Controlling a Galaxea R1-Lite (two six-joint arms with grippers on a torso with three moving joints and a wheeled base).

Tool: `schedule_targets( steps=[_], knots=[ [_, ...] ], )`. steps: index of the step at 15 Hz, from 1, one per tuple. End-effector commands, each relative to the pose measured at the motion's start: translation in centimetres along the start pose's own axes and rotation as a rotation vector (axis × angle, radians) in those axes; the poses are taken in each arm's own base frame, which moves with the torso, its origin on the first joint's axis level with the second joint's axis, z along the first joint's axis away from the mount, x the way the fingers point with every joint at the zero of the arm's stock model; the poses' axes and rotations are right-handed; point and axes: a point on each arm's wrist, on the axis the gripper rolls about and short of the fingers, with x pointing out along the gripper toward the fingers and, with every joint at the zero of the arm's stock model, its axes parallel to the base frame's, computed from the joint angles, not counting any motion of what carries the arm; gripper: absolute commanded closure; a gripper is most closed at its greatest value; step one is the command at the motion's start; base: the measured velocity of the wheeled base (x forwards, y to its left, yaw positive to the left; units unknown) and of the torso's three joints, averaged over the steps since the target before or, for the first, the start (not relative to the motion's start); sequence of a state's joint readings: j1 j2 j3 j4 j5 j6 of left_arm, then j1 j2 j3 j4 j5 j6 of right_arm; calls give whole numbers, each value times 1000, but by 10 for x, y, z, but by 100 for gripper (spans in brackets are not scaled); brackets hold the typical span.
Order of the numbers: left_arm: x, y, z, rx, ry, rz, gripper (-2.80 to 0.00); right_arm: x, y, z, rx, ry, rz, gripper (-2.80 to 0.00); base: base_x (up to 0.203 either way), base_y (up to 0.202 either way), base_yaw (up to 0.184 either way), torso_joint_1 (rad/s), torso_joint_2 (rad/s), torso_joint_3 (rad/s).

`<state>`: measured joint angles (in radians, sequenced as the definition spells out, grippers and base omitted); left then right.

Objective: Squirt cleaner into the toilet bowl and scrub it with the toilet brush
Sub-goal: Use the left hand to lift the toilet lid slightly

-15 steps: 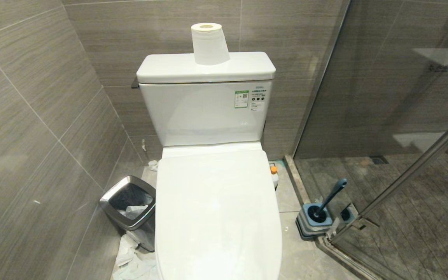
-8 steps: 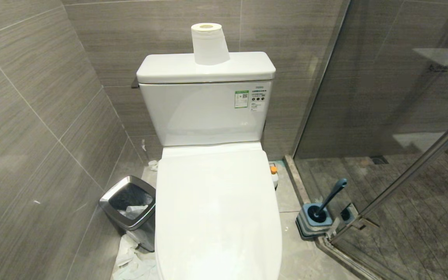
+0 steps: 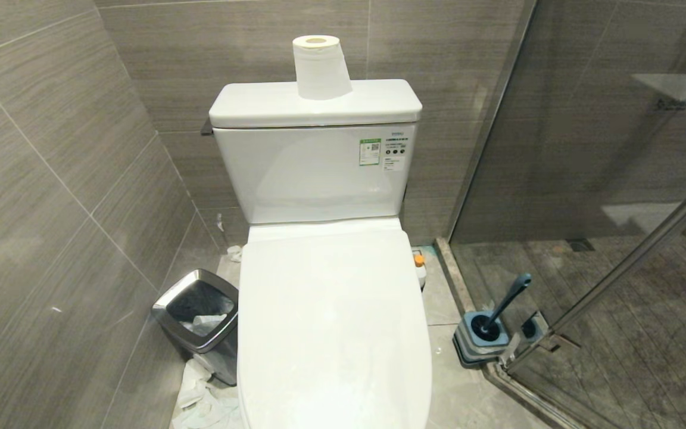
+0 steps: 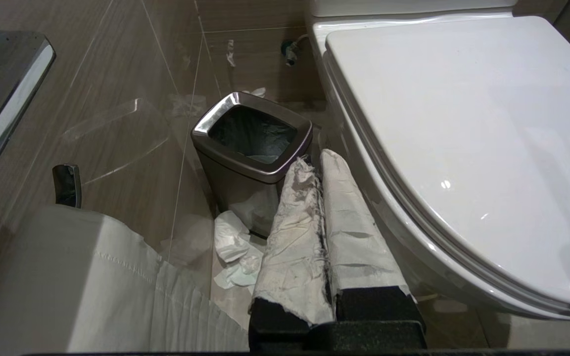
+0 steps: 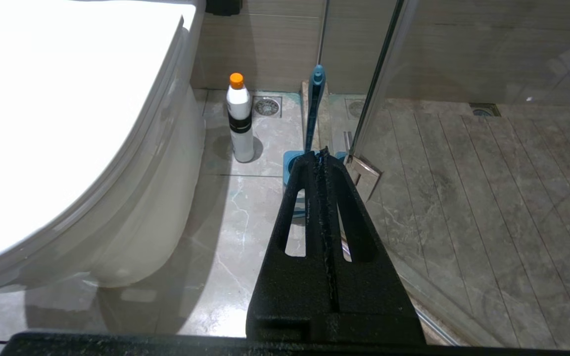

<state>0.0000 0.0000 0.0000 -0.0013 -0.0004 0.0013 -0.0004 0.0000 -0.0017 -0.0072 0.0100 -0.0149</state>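
Toilet bowl: hidden under the closed lid (image 3: 334, 333), centre of the head view; one toilet, one tank.
Cleaner: one white bottle with orange cap (image 5: 239, 121), upright on the floor just right of the toilet, towards the far wall.
Toilet brush: one, its slate-blue handle (image 3: 508, 302) leaning out of its square holder (image 3: 485, 338), on the floor to the right by the glass shower door.
Left gripper (image 4: 317, 165): jaws closed and empty, paper-wrapped fingers low at the toilet's left, near the steel bin (image 4: 251, 143).
Right gripper (image 5: 322, 155): jaws closed and empty, low on the right, in line with the brush.
Risk, lid: squirting now would only wet the lid; it likely has to go up first.
Risk, bottle: slim and upright, a sideways nudge could topple it.
Risk, brush: a pull at a slant might drag the holder along.
Others: one paper roll (image 3: 320, 67) on the tank; crumpled paper on the floor by the bin.
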Motion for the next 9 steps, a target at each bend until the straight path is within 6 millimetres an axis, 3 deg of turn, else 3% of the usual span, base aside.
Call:
schedule_targets(
  steps=[1,9],
  knots=[
    [0,0,0,0,0,0,0,0,0,0,0,1,1,0,0,0,0,0,0,0],
    [0,0,0,7,-2,0,0,0,0,0,0,1,0,0,0,0,0,0,0,0]
  ],
)
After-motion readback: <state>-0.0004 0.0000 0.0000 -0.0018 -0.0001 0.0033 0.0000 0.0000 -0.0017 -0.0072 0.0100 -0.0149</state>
